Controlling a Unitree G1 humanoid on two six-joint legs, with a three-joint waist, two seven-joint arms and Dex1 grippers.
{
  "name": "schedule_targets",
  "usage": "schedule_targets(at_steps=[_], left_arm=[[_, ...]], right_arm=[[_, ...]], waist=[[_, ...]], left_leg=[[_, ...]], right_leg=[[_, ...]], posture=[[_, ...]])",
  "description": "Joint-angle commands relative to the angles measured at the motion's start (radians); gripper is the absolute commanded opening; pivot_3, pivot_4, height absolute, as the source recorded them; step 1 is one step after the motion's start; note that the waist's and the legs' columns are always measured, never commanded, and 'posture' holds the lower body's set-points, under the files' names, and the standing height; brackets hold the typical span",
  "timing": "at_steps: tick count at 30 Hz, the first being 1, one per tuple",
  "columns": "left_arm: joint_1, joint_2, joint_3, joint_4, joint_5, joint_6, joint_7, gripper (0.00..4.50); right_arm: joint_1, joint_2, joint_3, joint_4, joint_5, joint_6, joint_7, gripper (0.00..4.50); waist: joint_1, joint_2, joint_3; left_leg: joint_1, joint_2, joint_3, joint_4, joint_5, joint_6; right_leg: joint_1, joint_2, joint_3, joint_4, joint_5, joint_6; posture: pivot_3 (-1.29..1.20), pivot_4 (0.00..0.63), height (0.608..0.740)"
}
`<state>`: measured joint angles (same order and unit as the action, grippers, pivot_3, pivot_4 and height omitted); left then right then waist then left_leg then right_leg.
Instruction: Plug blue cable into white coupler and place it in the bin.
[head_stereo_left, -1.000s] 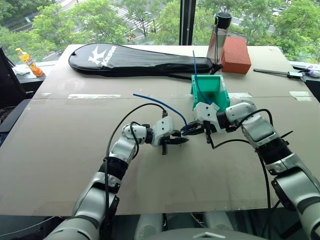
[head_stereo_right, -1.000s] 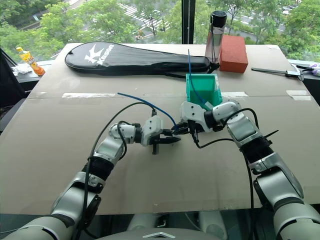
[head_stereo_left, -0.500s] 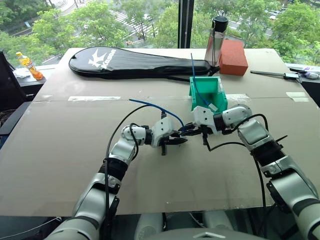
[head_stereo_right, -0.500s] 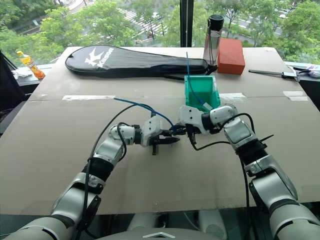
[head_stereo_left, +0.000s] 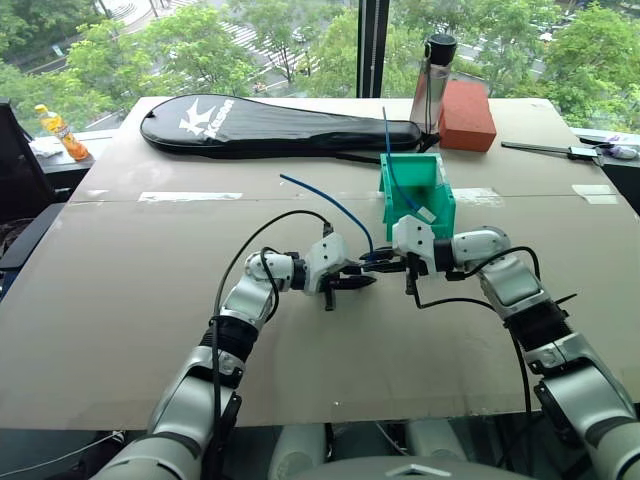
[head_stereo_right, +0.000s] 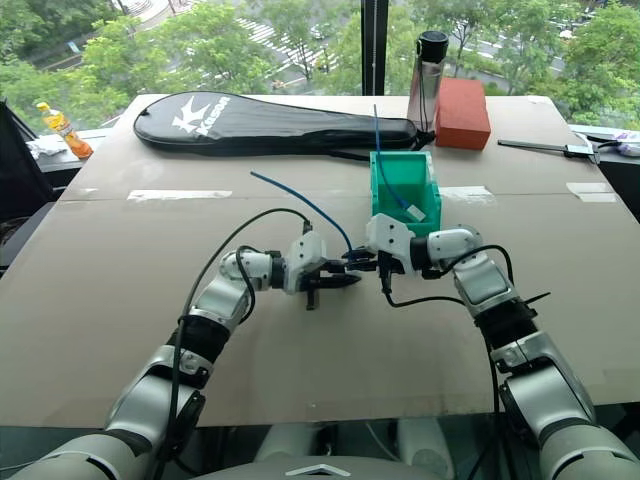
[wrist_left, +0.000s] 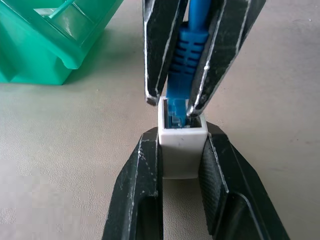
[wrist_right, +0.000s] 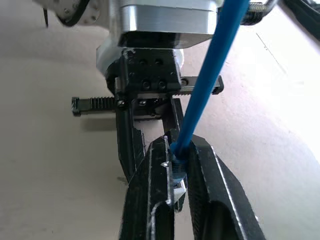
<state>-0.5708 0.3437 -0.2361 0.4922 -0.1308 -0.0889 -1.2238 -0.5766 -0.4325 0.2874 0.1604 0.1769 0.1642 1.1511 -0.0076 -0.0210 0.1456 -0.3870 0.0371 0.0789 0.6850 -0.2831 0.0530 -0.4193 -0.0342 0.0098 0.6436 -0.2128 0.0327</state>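
Beige tabletop backed by a window onto trees fills the head views, and near mid-frame the white coupler sits pinched between the left gripper's fingers, socket facing the other arm so the plug can be pushed straight in. Meeting it head-on, the right gripper clamps the blue cable by its ribbed boot, the plug tip already at or just inside the socket mouth. Just above and right of both grippers stands the green bin, where a second blue cable sticks up.
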Motion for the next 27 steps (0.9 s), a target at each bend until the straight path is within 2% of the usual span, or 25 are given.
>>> schedule_targets(at_steps=[1,4,7,11,14,17,19,22,27], left_arm=[[-0.016,0.006,0.029,-0.088,-0.053,0.055,-0.012,0.39],[-0.017,0.016,0.040,-0.146,-0.084,0.137,-0.009,0.39],[-0.031,0.009,0.065,-0.238,-0.139,0.286,0.030,0.39],[-0.101,-0.022,0.096,-0.336,-0.196,0.518,0.138,0.39],[-0.225,-0.059,0.120,-0.341,-0.255,0.771,0.231,0.39],[-0.379,-0.107,0.166,-0.251,-0.291,0.996,0.339,0.39],[-0.464,-0.137,0.177,-0.157,-0.280,1.054,0.393,0.39],[-0.599,-0.186,0.194,0.046,-0.249,1.071,0.463,0.39],[-0.790,-0.285,0.191,0.438,-0.169,0.906,0.512,0.39]], right_arm=[[0.026,-0.028,-0.113,-0.212,0.126,0.125,-0.037,1.99],[0.089,-0.038,-0.224,-0.402,0.253,0.259,-0.122,3.29],[0.200,-0.071,-0.341,-0.582,0.343,0.374,-0.223,3.29],[0.413,-0.093,-0.467,-0.780,0.344,0.412,-0.380,3.29],[0.601,-0.092,-0.553,-0.903,0.305,0.410,-0.477,3.29],[0.747,-0.064,-0.614,-0.984,0.264,0.380,-0.563,3.29],[0.807,-0.047,-0.637,-1.007,0.218,0.339,-0.606,3.29],[0.875,-0.007,-0.649,-1.044,0.192,0.305,-0.660,3.29],[0.953,0.019,-0.656,-1.066,0.162,0.264,-0.693,3.29]], waist=[[-0.001,0.000,0.000],[-0.002,0.000,0.000],[0.004,0.000,0.000],[0.022,0.000,0.000],[0.025,-0.001,0.001],[0.022,-0.001,0.001],[0.013,-0.001,0.001],[0.008,-0.002,0.001],[0.008,-0.003,0.002]], left_leg=[[-0.002,0.000,0.001,0.000,0.000,0.000],[-0.011,0.000,0.000,0.001,0.000,0.000],[-0.014,0.000,-0.002,-0.001,0.000,0.000],[-0.017,-0.001,-0.006,0.000,0.000,0.000],[-0.018,-0.002,-0.007,0.002,0.000,0.000],[-0.019,-0.003,-0.009,0.004,0.000,0.000],[-0.017,-0.006,-0.008,0.004,0.000,0.000],[-0.011,-0.008,-0.007,0.002,0.000,0.000],[-0.012,-0.009,-0.009,0.000,0.000,0.000]], right_leg=[[-0.003,0.000,0.000,0.000,0.000,0.001],[-0.011,0.000,0.000,0.000,0.002,0.003],[-0.013,0.000,-0.002,0.000,0.002,0.004],[-0.012,0.000,-0.006,-0.002,0.002,0.004],[-0.012,0.000,-0.006,-0.002,0.001,0.005],[-0.012,0.000,-0.007,-0.002,0.000,0.007],[-0.011,0.001,-0.004,-0.001,-0.001,0.009],[-0.008,0.001,-0.002,-0.001,-0.002,0.010],[-0.008,0.002,-0.003,-0.002,-0.002,0.010]], posture=[[0.00,0.150,0.740],[0.00,0.150,0.740],[0.00,0.150,0.740],[0.00,0.150,0.740],[0.00,0.150,0.740],[0.00,0.150,0.740],[0.00,0.150,0.740],[0.00,0.150,0.740],[0.00,0.150,0.740]])
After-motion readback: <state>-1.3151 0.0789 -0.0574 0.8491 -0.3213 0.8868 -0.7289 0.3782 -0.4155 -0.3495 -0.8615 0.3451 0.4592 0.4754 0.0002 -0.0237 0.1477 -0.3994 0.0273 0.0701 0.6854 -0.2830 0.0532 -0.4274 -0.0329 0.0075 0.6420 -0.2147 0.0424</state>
